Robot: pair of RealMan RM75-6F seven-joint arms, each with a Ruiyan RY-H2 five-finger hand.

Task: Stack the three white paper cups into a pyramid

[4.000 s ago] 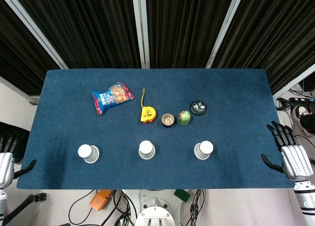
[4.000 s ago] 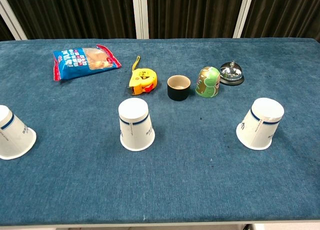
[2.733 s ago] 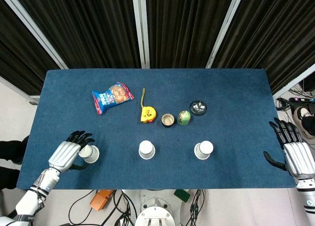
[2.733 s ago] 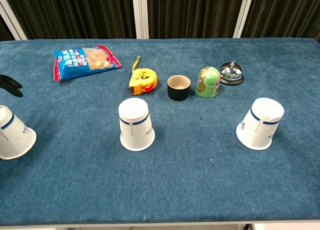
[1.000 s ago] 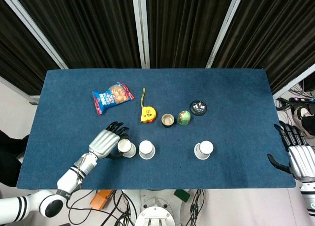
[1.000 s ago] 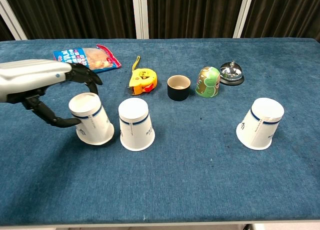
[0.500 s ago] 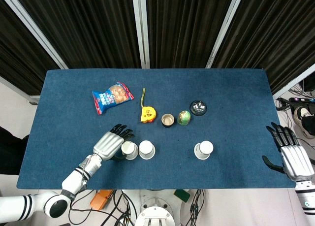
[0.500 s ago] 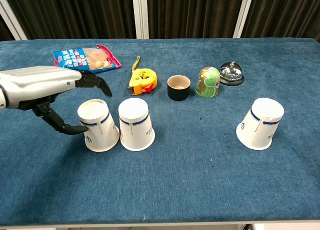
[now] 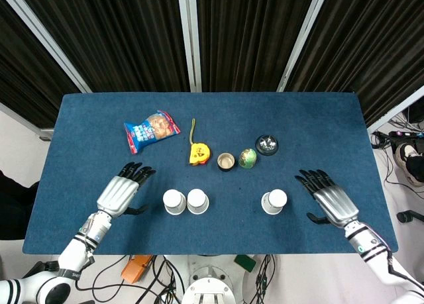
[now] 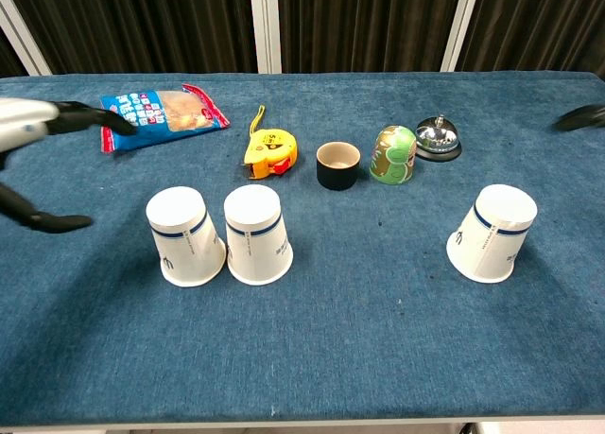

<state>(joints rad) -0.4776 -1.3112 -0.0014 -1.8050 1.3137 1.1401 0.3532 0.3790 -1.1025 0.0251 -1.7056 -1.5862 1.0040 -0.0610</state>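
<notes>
Two white paper cups stand upside down side by side near the table's front: the left cup (image 9: pixel 174 201) (image 10: pixel 184 236) and the middle cup (image 9: pixel 197 201) (image 10: pixel 256 234). A third cup (image 9: pixel 274 201) (image 10: pixel 493 233) stands upside down alone to the right. My left hand (image 9: pixel 122 192) (image 10: pixel 38 141) hovers to the left of the pair, fingers spread and empty. To the right of the lone cup is my right hand (image 9: pixel 328 200), also spread and empty; in the chest view only its fingertips (image 10: pixel 579 118) show at the right edge.
Behind the cups lie a blue snack bag (image 9: pixel 151 131), a yellow tape measure (image 9: pixel 198 153), a small dark cup (image 9: pixel 226 161), a green can (image 9: pixel 248 158) and a desk bell (image 9: pixel 267 145). The blue table (image 9: pixel 318 125) extends well in front of the cups.
My left hand has let go of the left cup and drawn back to the left. My right hand has moved in from the table's right edge toward the lone cup.
</notes>
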